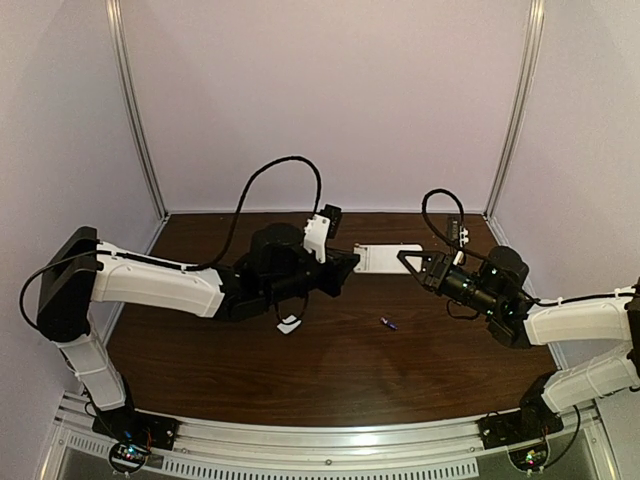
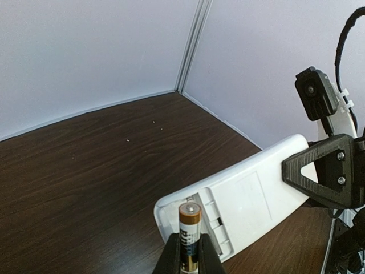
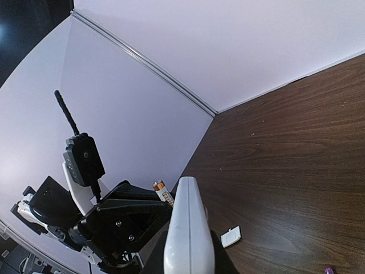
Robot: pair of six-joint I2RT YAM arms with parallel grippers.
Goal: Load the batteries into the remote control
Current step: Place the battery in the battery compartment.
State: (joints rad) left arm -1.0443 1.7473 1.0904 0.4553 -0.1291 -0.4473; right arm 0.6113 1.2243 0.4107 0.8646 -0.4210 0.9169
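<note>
Left gripper (image 2: 189,254) pinches battery (image 2: 189,224) by remote (image 2: 251,200) (right-held)

gold battery (image 2: 190,229) base cropped, purple battery (image 3: 329,270) edge-cut

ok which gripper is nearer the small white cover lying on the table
Left. The left gripper, holding the gold-brown battery at the remote's end, sits just beyond and right of the white cover. The right gripper grips the remote's other end, further right.

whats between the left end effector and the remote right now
A gold-brown battery, pinched in the left end effector, its tip by the open slot in the back of the remote. The left wrist view shows it.
</note>
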